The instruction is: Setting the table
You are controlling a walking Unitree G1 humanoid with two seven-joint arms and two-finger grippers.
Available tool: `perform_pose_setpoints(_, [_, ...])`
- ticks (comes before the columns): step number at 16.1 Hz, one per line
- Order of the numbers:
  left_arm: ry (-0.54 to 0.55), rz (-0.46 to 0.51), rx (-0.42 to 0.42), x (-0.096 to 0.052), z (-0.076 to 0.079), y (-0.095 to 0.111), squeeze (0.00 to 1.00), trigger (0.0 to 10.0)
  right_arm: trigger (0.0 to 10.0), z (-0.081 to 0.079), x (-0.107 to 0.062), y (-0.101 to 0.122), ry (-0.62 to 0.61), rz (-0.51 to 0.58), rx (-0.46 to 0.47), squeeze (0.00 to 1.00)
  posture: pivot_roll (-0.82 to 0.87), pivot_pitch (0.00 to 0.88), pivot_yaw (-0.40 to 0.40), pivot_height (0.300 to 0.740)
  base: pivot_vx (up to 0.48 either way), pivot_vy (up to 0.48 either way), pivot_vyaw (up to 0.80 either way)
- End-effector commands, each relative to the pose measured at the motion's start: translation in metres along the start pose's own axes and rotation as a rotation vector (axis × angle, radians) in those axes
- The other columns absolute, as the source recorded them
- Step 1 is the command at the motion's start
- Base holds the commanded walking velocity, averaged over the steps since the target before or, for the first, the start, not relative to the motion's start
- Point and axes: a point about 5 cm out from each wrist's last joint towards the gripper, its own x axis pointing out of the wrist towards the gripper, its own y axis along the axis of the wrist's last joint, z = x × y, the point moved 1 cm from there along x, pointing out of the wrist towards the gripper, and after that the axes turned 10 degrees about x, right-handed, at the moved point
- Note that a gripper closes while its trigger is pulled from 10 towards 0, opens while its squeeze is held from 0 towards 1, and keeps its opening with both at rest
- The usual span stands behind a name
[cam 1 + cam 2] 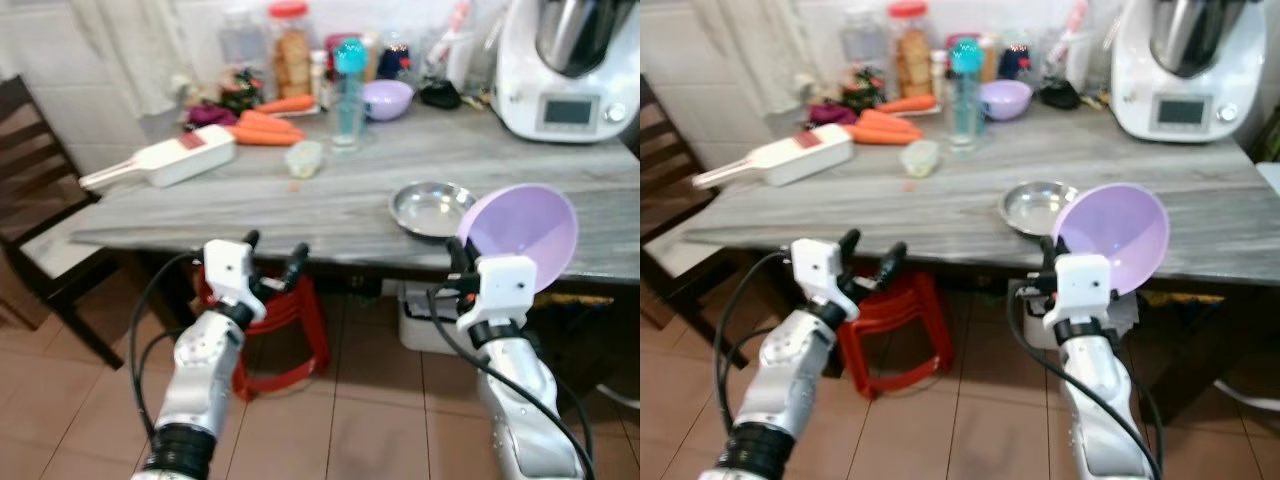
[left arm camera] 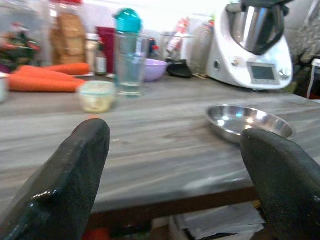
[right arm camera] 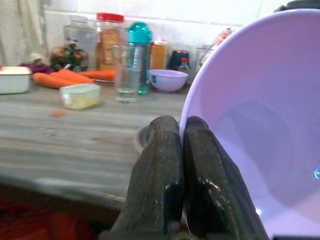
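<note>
A light purple bowl (image 1: 525, 235) is tilted on its side over the front right edge of the grey wooden table (image 1: 300, 215). My right gripper (image 1: 462, 262) is shut on its rim, and the pinched fingers (image 3: 167, 165) press the bowl wall (image 3: 250, 125). A shallow steel dish (image 1: 430, 208) lies on the table just behind and left of the bowl. My left gripper (image 1: 275, 246) is open and holds nothing. It hovers in front of the table's front edge, left of the dish.
At the back stand a second purple bowl (image 1: 386, 98), a drinking glass (image 1: 347, 120), a teal-capped bottle (image 1: 350, 60), jars and carrots (image 1: 265, 128). A small lidded tub (image 1: 304, 158) and white slicer (image 1: 165, 162) lie mid-left. A white kitchen machine (image 1: 565, 70) stands far right. A dark chair (image 1: 35, 200) and red stool (image 1: 290, 320) stand below.
</note>
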Motion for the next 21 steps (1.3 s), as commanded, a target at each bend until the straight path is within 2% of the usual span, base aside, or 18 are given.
perform_pose_setpoints(1, [-0.008,-0.006,0.006,0.0,0.0,0.001,0.0,10.0,10.0,0.002,0.001,0.009,-0.002,0.032,-0.013,0.0,-0.05,0.0,0.063,0.74,0.424,0.0,0.0])
perform_pose_setpoints(10, [-0.005,-0.008,0.002,-0.002,0.001,0.003,0.0,10.0,10.0,-0.001,0.002,0.009,0.01,0.032,-0.013,0.0,-0.05,0.0,0.06,0.74,0.425,0.0,0.0])
perform_pose_setpoints(11, [-0.004,-0.01,0.002,-0.003,0.0,0.003,0.0,10.0,10.0,-0.006,0.002,0.01,0.062,0.041,-0.082,0.0,-0.05,0.0,0.061,0.74,0.424,0.0,0.0])
perform_pose_setpoints(14, [-0.004,-0.008,-0.003,-0.005,0.0,0.003,0.0,10.0,10.0,-0.015,0.0,0.007,0.097,0.028,-0.062,0.0,-0.05,0.0,0.06,0.74,0.379,0.0,0.0])
perform_pose_setpoints(17, [-0.054,-0.003,0.034,-0.017,0.005,0.001,0.0,10.0,10.0,-0.017,-0.002,0.004,0.116,0.005,-0.051,0.0,-0.05,0.0,0.057,0.74,0.0,0.0,0.0])
perform_pose_setpoints(19, [-0.084,-0.051,0.06,-0.036,0.006,-0.01,0.0,10.0,10.0,-0.024,-0.003,0.004,0.223,0.002,-0.126,0.0,-0.04,0.0,0.055,0.74,0.0,0.0,0.0])
perform_pose_setpoints(21, [-0.097,-0.073,0.072,-0.046,0.006,-0.015,0.0,10.0,10.0,-0.026,-0.003,0.002,0.251,-0.018,-0.129,0.0,-0.04,0.0,0.053,0.74,0.0,0.0,0.0])
